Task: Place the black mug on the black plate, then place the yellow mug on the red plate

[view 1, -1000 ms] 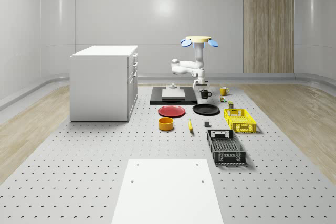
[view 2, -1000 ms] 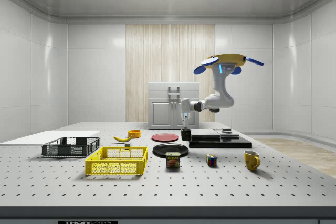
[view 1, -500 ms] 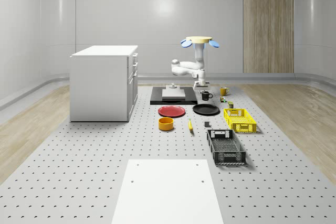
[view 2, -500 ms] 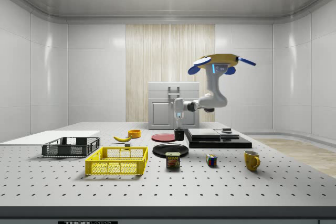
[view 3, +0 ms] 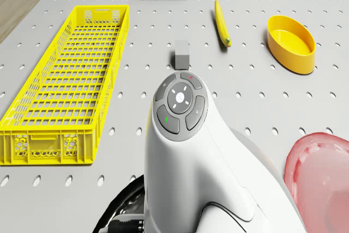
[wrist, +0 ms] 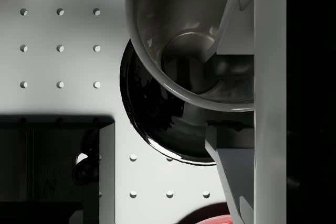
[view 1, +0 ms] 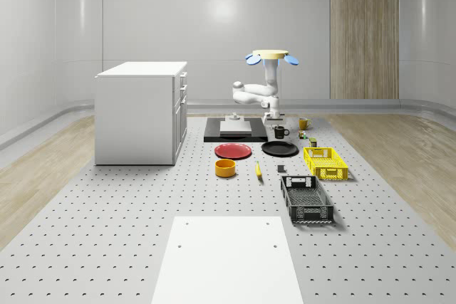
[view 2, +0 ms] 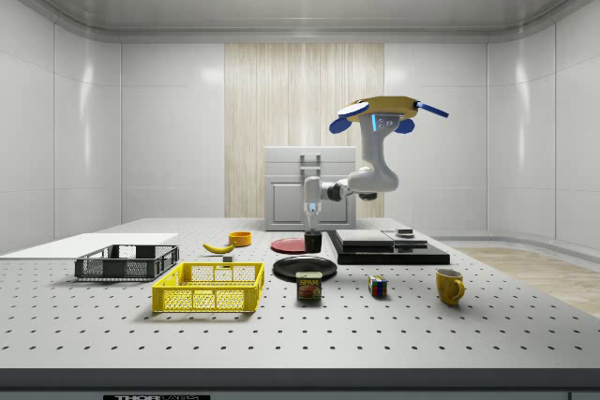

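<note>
The black mug (view 2: 313, 242) hangs from my gripper (view 2: 312, 229), which is shut on its rim. In the wrist view one finger (wrist: 239, 24) sits inside the mug (wrist: 184, 40). The mug hangs a little above the black plate (view 2: 305, 267), over the plate's (wrist: 157, 124) edge toward the black platform. The drone (view 1: 268, 55) hovers above and behind the plate (view 1: 279, 149), arm reaching down. The red plate (view 1: 233, 151) lies beside the black one, to the whole-scene view's left. The yellow mug (view 1: 304, 123) stands on the table behind, at the right; in the side view it (view 2: 450, 285) stands at the right front.
A black platform (view 1: 235, 129) with a grey slab lies behind the plates. A yellow crate (view 1: 325, 162), black crate (view 1: 306, 198), banana (view 1: 258, 169), yellow bowl (view 1: 225, 168) and small grey block (view 3: 181, 58) lie in front of them. A spam can (view 2: 309, 286) and cube (view 2: 377, 286) stand nearby. White cabinet (view 1: 141, 112) at the left.
The drone and arm have carried the black mug toward the side view's left, from beside the black platform to over the black plate. The gripper stays shut on it.
</note>
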